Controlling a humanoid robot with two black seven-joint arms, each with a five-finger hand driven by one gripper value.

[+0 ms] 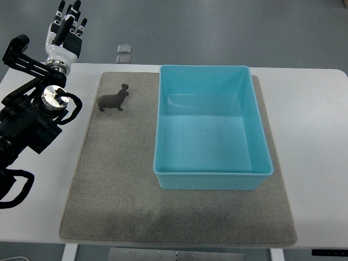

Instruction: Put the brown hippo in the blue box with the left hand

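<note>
The left hand (66, 30) sits at the top-left corner of the view, its black-and-white fingers (69, 15) stretched out straight and slightly fanned, pointing away from the robot past the far edge of the white table (318, 141). They hold nothing and touch nothing. Behind the fingers come the white palm, a silver wrist ring and the black arm, which runs down to the picture's left edge with a loop of black cable hanging beside it.

To the right of the fingers and nearer the robot stands the brown hippo (113, 99), well apart from the hand. It is a small, dark grey-brown toy figure, upright on its four short legs, body stocky and rounded, head raised and pointing to the right with the mouth gaping open. It stands on the grey felt mat (114, 185), near the mat's far-left corner.

Further right again, just beside the hippo's snout but not touching it, is the blue box (212, 180), a light turquoise rectangular plastic tub with sloping walls, resting on the right part of the same mat; its inside is bare.

Beyond the table's far edge, to the right of the fingers, two small clear square objects (124, 53) lie on the grey floor.
</note>
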